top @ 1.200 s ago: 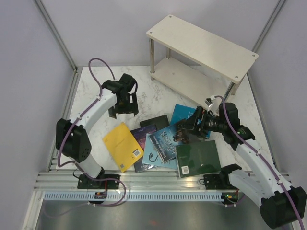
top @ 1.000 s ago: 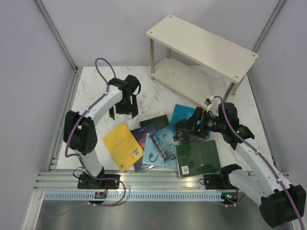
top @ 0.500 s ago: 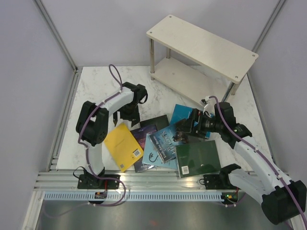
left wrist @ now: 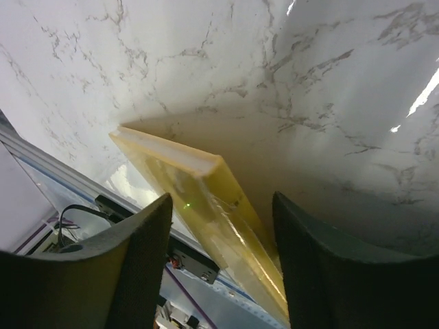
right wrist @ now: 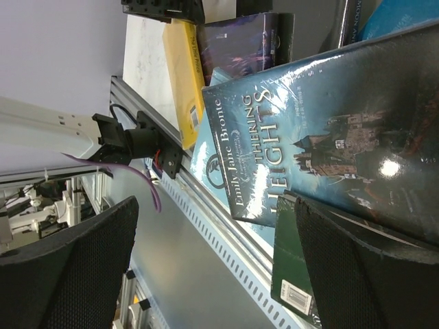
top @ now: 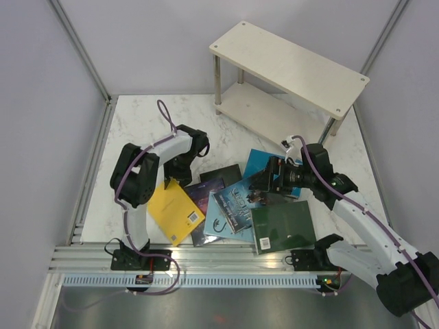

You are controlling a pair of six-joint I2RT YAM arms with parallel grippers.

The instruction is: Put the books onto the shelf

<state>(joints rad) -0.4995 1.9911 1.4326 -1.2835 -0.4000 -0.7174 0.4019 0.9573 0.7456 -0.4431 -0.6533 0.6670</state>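
Several books lie overlapping on the marble table: yellow [top: 175, 209], purple galaxy [top: 204, 195], black [top: 221, 174], dark blue [top: 240, 202], cyan [top: 262, 162] and dark green [top: 282, 226]. The two-tier cream shelf [top: 288, 65] stands at the back right with no books on it. My left gripper [top: 180, 171] is at the yellow book's far corner. In the left wrist view the yellow book [left wrist: 206, 199] runs between the fingers [left wrist: 130, 274], with gaps showing on both sides. My right gripper [top: 264, 181] hovers wide open over the dark blue book [right wrist: 329, 130].
The aluminium rail [top: 206, 257] and slotted cable duct run along the near edge, close to the dark green book [right wrist: 291, 267]. Grey walls close in the table on the left, right and back. The shelf's thin metal legs [top: 217, 82] stand behind the pile.
My left arm has come down from just above and behind to the yellow book's far corner, and its jaws have narrowed around the edge. The right gripper has drifted slightly left.
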